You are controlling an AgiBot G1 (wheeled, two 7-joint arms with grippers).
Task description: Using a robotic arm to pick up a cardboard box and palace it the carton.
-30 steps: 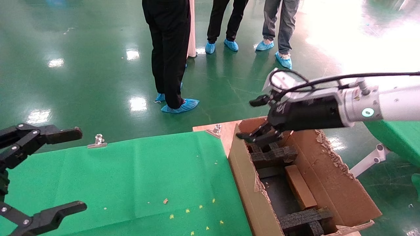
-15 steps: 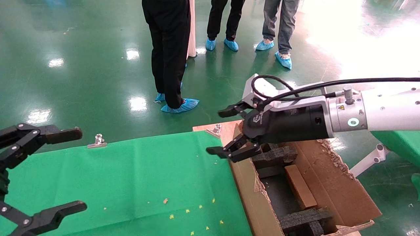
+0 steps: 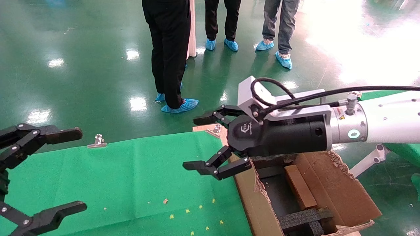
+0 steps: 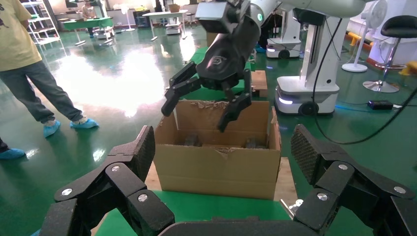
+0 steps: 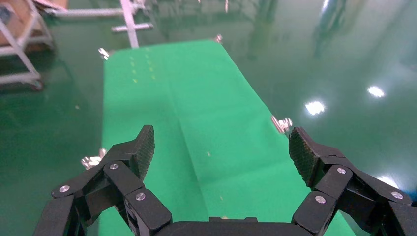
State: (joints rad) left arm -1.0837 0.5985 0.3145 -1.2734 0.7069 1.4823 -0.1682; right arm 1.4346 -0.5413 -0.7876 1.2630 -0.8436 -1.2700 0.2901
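Note:
The small brown cardboard box [image 3: 297, 186] lies inside the large carton [image 3: 331, 183], between black foam blocks [image 3: 302, 218]. My right gripper [image 3: 197, 142] on the white arm is open and empty. It hovers over the right edge of the green cloth, just left of the carton's near wall. The left wrist view shows it [image 4: 194, 115] above the carton [image 4: 216, 167]. Its own view [image 5: 222, 147] looks down on bare green cloth. My left gripper [image 3: 77, 169] is open and empty at the far left.
The green cloth [image 3: 131, 177] covers the table and is held by metal clips [image 3: 97, 141] [image 3: 215, 129]; small crumbs [image 3: 187, 211] lie near its front. Several people [image 3: 169, 52] stand on the green floor behind. A white stand [image 3: 370, 160] is right of the carton.
My right gripper has moved left, from over the carton's far end out past its wall to above the cloth's edge, staying open. The small box and the left arm have not moved.

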